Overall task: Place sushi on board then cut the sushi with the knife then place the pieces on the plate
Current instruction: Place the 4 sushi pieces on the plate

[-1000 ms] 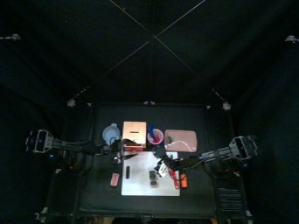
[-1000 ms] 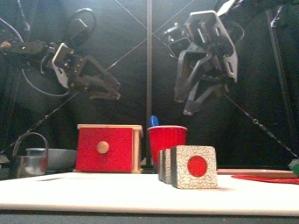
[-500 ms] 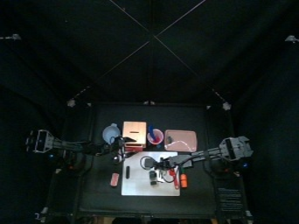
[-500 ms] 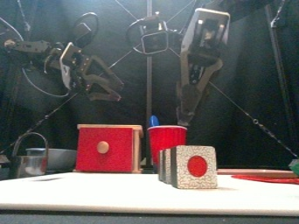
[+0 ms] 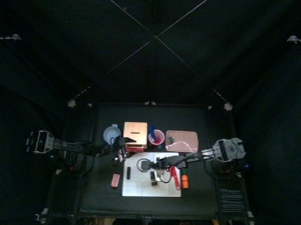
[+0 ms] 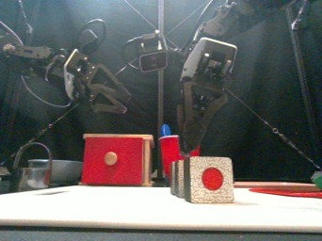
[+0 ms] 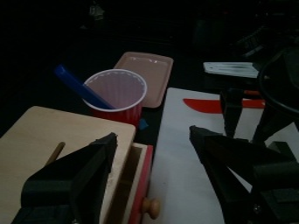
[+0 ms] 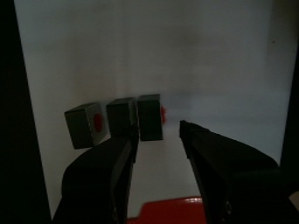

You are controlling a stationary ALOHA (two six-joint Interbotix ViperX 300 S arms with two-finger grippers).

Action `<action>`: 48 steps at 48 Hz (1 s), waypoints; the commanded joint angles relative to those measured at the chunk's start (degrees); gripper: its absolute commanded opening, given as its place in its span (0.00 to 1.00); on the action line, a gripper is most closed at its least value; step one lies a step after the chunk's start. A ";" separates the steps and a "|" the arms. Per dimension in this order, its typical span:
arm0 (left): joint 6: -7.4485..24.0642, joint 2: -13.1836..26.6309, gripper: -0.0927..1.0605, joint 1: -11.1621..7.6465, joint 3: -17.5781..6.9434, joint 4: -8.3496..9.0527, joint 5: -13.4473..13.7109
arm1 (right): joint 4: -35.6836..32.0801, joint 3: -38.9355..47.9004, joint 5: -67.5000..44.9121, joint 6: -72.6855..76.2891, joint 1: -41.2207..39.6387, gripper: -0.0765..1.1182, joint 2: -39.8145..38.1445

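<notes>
The sushi roll point(image 6: 204, 179) stands on the white cutting board point(image 5: 168, 188); its dark blocks with red centres point(image 8: 117, 120) sit side by side with thin gaps. My right gripper point(image 6: 186, 139) hangs open above the sushi point(image 5: 157, 177), its jaws either side of the roll's end in the right wrist view point(image 8: 158, 140). A red knife point(image 5: 181, 182) lies near the board's right edge point(image 7: 211, 106). A blue knife point(image 6: 167, 131) stands in the red cup point(image 6: 180, 151). The pink plate point(image 5: 182, 141) lies bare at the back right. My left gripper point(image 5: 119, 150) hovers open over the wooden box point(image 7: 59, 149).
The wooden box with its red drawer front point(image 6: 117, 159) stands left of the red cup point(image 5: 154, 137). A blue-grey bowl point(image 5: 112, 134) sits at the back left, a metal cutter point(image 6: 36, 173) at the far left. A small red item point(image 5: 115, 180) lies left of the board.
My right gripper has turned and come lower over the board, ending above the sushi. The left arm has barely moved.
</notes>
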 commanded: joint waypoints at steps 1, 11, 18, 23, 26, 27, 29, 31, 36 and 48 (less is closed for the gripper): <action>0.00 -0.09 0.93 0.18 -0.53 -0.18 -0.18 | 0.18 -1.41 -0.35 0.00 0.00 0.73 -0.62; 0.00 -0.09 0.93 0.18 -0.44 -0.79 -0.18 | 0.00 -1.76 -0.62 -0.09 0.09 0.73 0.88; 0.00 -0.18 0.93 0.18 -0.44 -0.79 -0.18 | -0.26 -2.20 -0.70 -0.09 -0.18 0.72 2.02; 0.00 -0.09 0.93 0.18 -0.09 -0.79 -0.18 | -0.26 -2.46 -0.97 -0.18 -0.18 0.71 2.72; 0.00 -0.09 0.93 0.26 0.00 -0.88 -0.18 | -0.35 -2.46 -1.23 -0.18 -0.09 0.69 2.99; 0.00 -0.09 0.93 0.18 0.09 -0.88 -0.18 | -0.26 -2.46 -1.32 -0.18 -0.09 0.68 2.99; 0.00 -0.09 0.93 0.18 0.26 -0.88 -0.18 | -0.35 -2.46 -1.41 -0.09 -0.18 0.66 2.99; 0.00 -0.09 0.93 0.18 0.35 -0.97 -0.18 | -0.35 -2.46 -1.58 0.18 -0.18 0.62 2.99; 0.00 -0.09 0.93 0.26 0.44 -1.14 -0.18 | -0.44 -2.02 -1.67 0.97 -0.35 0.53 2.37; 0.00 -0.09 0.93 0.18 0.44 -1.14 -0.18 | -0.09 2.72 0.18 5.27 -3.34 0.49 -5.54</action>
